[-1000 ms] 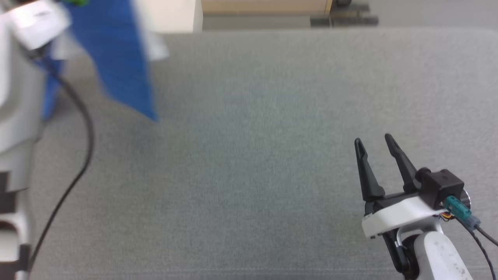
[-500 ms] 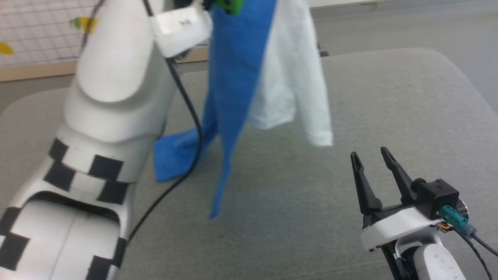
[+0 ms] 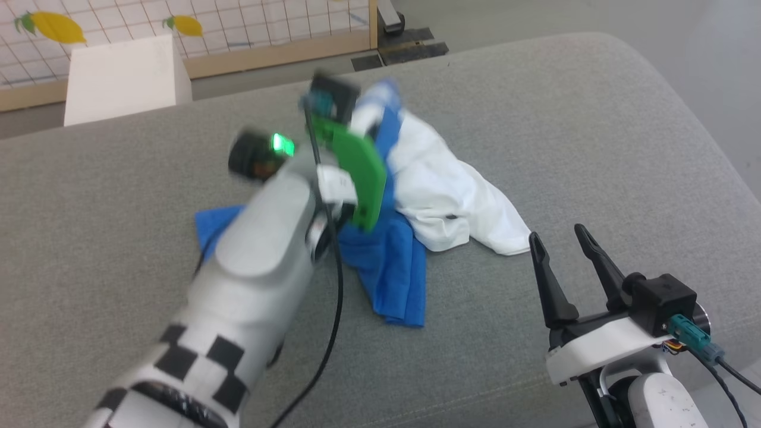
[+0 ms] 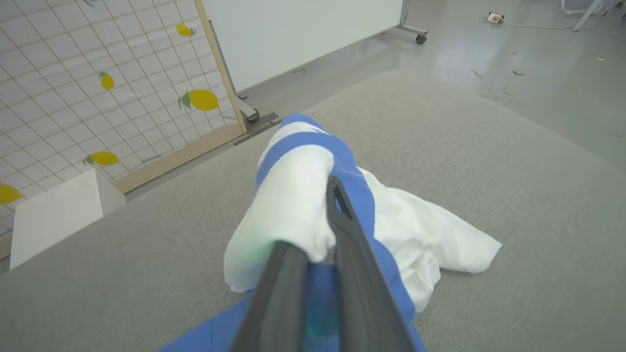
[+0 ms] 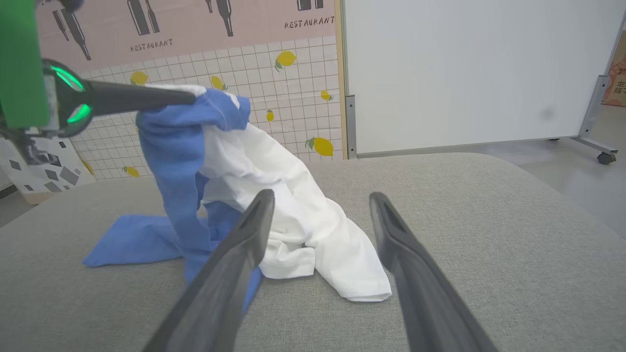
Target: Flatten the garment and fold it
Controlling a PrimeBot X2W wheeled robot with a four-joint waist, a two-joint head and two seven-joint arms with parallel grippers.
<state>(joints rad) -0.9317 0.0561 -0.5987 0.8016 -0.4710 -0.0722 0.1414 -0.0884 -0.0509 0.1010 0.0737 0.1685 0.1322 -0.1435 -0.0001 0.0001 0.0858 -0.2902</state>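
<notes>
The garment [image 3: 440, 190], white with blue sleeves, lies bunched in the middle of the grey padded surface [image 3: 594, 119]. One part of it is lifted by my left gripper [image 3: 371, 110]. In the left wrist view the left gripper [image 4: 328, 195] is shut on a fold of the garment [image 4: 293, 195] with blue trim. The right wrist view shows the left gripper [image 5: 190, 98] holding the garment [image 5: 274, 166] up at its top, while the rest drapes down to the surface. My right gripper [image 3: 559, 235] stands open just right of the white hem, touching nothing, its fingers [image 5: 244, 244] spread wide.
A white box [image 3: 125, 77] and a lemon-print grid panel [image 3: 238, 24] stand beyond the far edge. A white board on wheeled feet [image 5: 464, 68] stands behind. The surface rounds off at the right edge [image 3: 701, 142]. A black cable [image 3: 336, 297] hangs along my left arm.
The head camera has shifted. My left gripper has come down with the garment, which hung high in the air before and now mostly rests on the surface. The right gripper has moved sideways.
</notes>
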